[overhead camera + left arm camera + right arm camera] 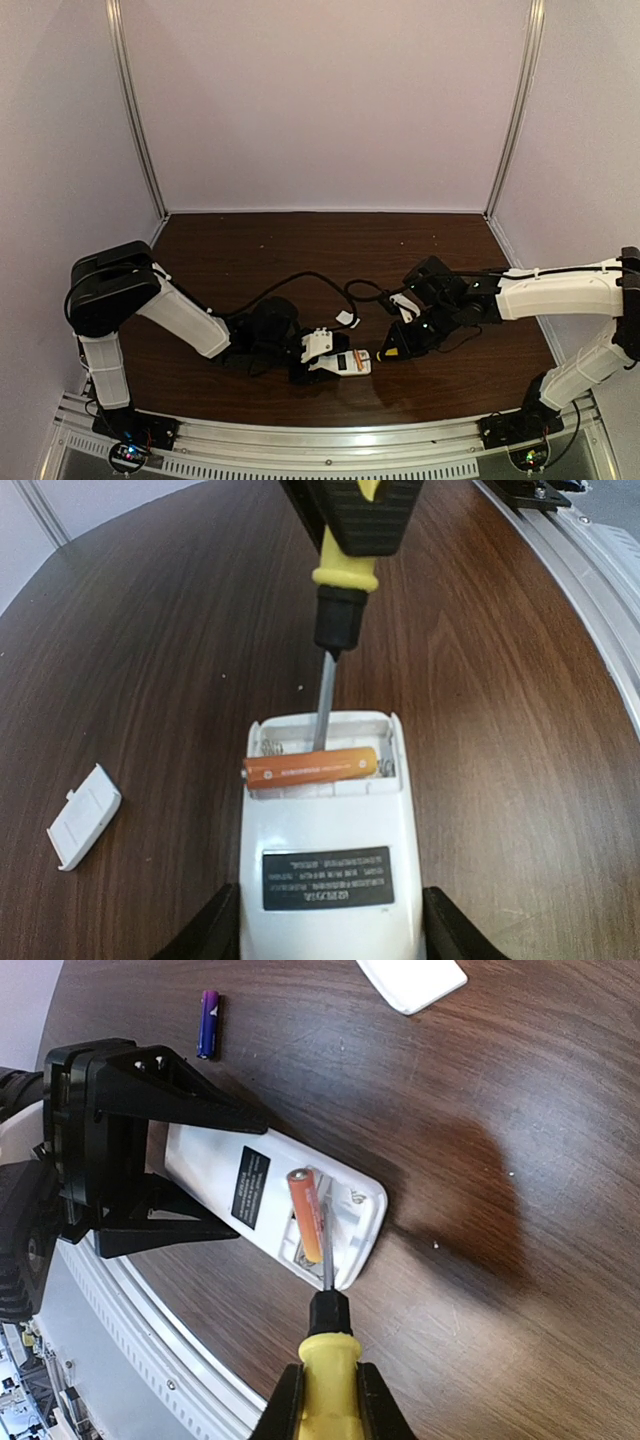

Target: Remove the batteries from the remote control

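Note:
The white remote control lies back-up on the table, its battery bay uncovered. My left gripper is shut on its sides at the near end. An orange battery lies askew across the open bay, one end poking past the bay's edge. My right gripper is shut on a yellow-handled screwdriver, whose shaft reaches into the bay right beside that battery. A blue-purple battery lies loose on the table beyond the left gripper. From above, the remote sits between both grippers.
The small white lid piece lies on the wood left of the remote, also seen in the right wrist view and from above. Black cables loop behind the grippers. The metal rail runs along the table's near edge.

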{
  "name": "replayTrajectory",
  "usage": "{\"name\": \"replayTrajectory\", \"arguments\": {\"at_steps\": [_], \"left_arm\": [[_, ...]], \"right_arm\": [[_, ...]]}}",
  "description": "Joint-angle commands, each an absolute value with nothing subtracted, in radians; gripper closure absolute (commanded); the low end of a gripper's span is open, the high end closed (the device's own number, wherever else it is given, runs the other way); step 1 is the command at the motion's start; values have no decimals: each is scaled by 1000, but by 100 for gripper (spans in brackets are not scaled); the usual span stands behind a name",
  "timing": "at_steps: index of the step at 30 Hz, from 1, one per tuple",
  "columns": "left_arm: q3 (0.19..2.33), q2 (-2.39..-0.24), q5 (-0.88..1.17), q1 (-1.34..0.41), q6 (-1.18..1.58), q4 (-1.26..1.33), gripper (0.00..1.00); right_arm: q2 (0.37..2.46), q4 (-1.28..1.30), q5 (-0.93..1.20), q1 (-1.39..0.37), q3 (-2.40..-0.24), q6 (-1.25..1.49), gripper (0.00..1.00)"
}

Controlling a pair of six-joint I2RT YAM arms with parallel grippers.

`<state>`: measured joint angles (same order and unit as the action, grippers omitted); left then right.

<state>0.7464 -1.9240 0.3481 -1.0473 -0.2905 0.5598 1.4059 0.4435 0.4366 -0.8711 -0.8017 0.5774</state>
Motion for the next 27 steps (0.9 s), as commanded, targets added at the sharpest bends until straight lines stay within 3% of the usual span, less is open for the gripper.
{"name": "replayTrajectory", "arguments": {"at_steps": [1, 27], "left_arm": [[763, -1906, 352, -1048, -301, 567, 77], [752, -1885, 330, -1048, -318, 567, 79]], "right_arm": [[1425, 438, 422, -897, -829, 588, 100], [1389, 597, 363, -905, -832, 477, 100]]}}
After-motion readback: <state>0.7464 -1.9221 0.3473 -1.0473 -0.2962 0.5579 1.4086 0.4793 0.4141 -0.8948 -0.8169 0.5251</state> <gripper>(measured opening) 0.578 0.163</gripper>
